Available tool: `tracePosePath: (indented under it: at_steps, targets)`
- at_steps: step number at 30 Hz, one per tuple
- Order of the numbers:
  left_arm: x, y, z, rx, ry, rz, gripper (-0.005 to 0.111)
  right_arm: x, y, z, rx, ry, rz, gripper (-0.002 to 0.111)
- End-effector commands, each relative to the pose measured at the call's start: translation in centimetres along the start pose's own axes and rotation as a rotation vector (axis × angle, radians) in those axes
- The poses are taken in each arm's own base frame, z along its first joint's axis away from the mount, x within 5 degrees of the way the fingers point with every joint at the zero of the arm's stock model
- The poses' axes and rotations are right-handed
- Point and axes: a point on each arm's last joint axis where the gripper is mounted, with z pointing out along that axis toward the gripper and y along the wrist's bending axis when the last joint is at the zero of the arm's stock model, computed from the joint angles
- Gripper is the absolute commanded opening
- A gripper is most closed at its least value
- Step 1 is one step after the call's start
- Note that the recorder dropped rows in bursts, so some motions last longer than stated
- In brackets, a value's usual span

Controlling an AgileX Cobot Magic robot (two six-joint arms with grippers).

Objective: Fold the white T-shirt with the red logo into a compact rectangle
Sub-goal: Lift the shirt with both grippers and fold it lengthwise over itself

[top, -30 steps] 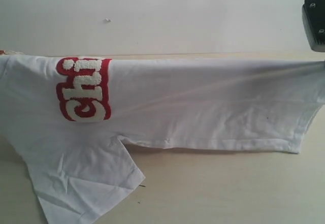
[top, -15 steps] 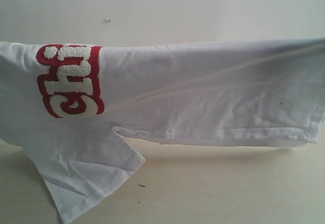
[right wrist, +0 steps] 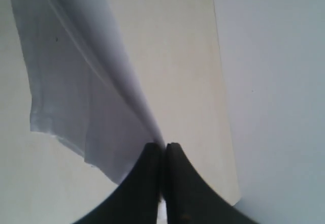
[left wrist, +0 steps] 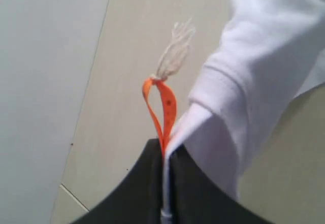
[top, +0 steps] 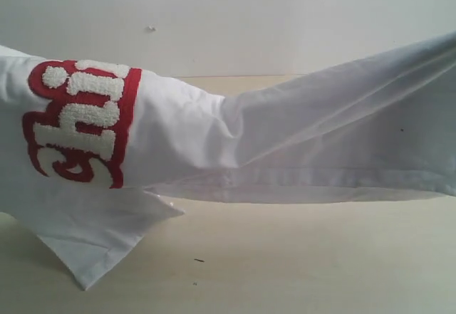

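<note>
Now L & R jaws each clenched on white T-shirt (top: pixel 320 136), hanging over table (top: pixel 299 257); red logo (top: pixel 78 122) faces cam.

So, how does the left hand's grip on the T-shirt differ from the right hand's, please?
The left hand pinches the white T-shirt beside its ribbed collar; the right hand pinches plain fabric near a hem. The orange neck tag pokes from the left hand; the right holds cloth alone. Both are shut.

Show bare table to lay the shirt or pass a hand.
Free: front strip of table, between the white T-shirt's hanging hem and the near edge, right of its drooping sleeve. Thin bare band behind, by the wall. Crowded: left, under the sleeve.
</note>
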Motion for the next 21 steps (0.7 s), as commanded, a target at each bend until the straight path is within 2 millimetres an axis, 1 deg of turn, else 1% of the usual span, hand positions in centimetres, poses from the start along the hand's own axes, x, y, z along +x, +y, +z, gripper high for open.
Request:
tracePosePath:
  at_steps: [1, 7, 12, 17, 21]
  targets:
    - [-0.6, -0.8, -2.4, -0.061, -0.062, -0.063, 0.0, -0.3, 0.5, -2.0, 0.049, -0.05, 0.019, 0.0]
    - [-0.7, -1.8, -4.4, -0.111, -0.095, -0.108, 0.0, -0.5, 1.3, -3.2, 0.052, -0.072, 0.023, 0.0]
    - [-1.1, -2.6, -5.8, -0.138, -0.144, -0.136, 0.0, -0.9, 1.9, -4.5, 0.073, -0.126, 0.035, 0.0]
    - [-2.1, -2.8, -7.5, -0.17, -0.203, -0.114, 0.0, -1.2, 2.7, -5.8, 0.08, -0.173, 0.055, 0.0]
    - [-2.2, -3.2, -9.1, -0.212, -0.206, -0.19, 0.0, -1.3, 3.4, -6.5, 0.073, -0.195, 0.059, 0.0]
